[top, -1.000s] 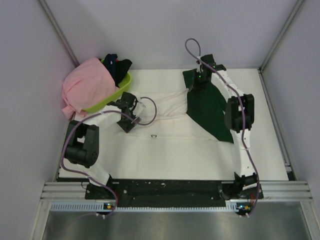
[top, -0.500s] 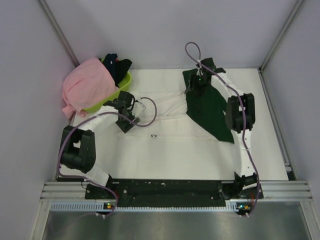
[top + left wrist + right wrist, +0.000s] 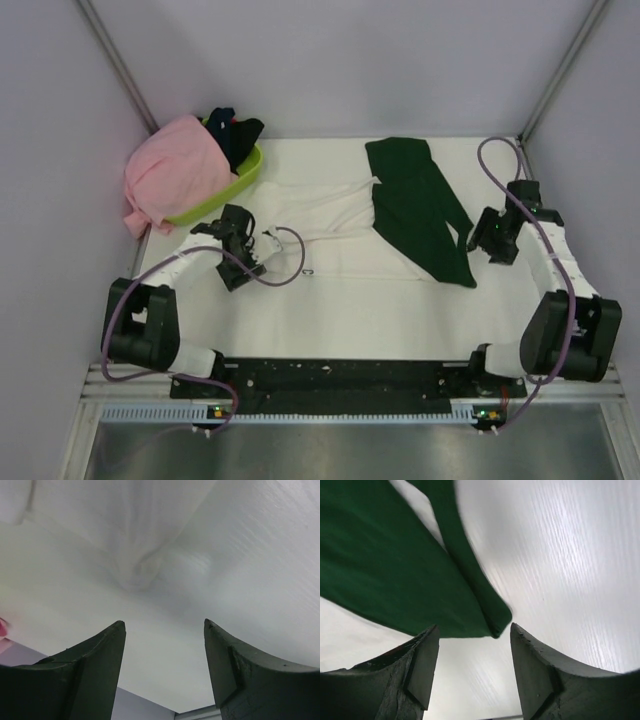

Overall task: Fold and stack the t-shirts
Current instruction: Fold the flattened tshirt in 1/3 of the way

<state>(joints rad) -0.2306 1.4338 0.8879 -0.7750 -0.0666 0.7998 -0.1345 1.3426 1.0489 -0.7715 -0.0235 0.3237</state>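
While the right end effector [image 3: 474, 628] gapes empty, the green sleeve [image 3: 395, 580] lies just ahead.

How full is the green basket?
Overfull. A pink shirt is heaped over the basket and hangs past its rim on the left, with dark clothes piled up behind it.

Dark mark [image 3: 308, 271] on white t-shirt [image 3: 330, 208], perhaps lettering, unreadable.
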